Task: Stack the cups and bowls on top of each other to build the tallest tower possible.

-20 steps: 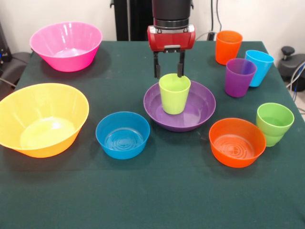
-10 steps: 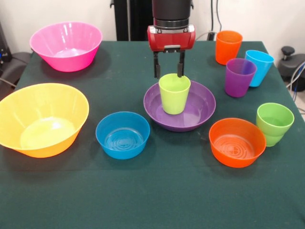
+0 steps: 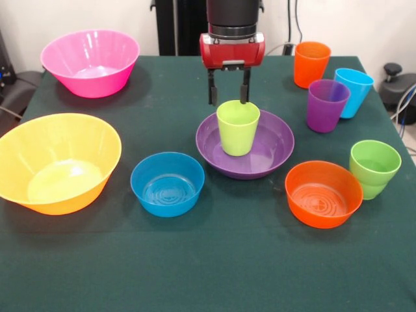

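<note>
I see the gripper (image 3: 227, 99) hanging with its fingers spread apart, empty, just above the rim of the lime-yellow cup (image 3: 238, 127). That cup stands upright inside the wide purple bowl (image 3: 273, 153) at the table's middle. The small blue bowl (image 3: 168, 183) sits on the table at the purple bowl's eight o'clock.
</note>
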Controlling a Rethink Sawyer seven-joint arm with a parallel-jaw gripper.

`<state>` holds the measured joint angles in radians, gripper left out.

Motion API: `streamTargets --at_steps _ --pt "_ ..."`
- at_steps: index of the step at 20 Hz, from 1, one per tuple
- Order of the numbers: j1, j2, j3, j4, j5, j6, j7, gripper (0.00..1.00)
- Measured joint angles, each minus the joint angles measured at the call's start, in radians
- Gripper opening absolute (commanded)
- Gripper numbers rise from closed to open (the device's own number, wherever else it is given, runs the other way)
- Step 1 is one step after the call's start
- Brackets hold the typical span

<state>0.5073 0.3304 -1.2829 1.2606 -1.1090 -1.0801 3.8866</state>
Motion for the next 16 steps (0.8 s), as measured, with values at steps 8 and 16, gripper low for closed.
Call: streamTargets --at_steps 8,16 --pt "0.000 -0.002 0.000 0.000 0.000 0.000 0.000 0.00" --pt "0.000 -0.006 0.000 0.000 0.000 0.000 0.000 0.00"
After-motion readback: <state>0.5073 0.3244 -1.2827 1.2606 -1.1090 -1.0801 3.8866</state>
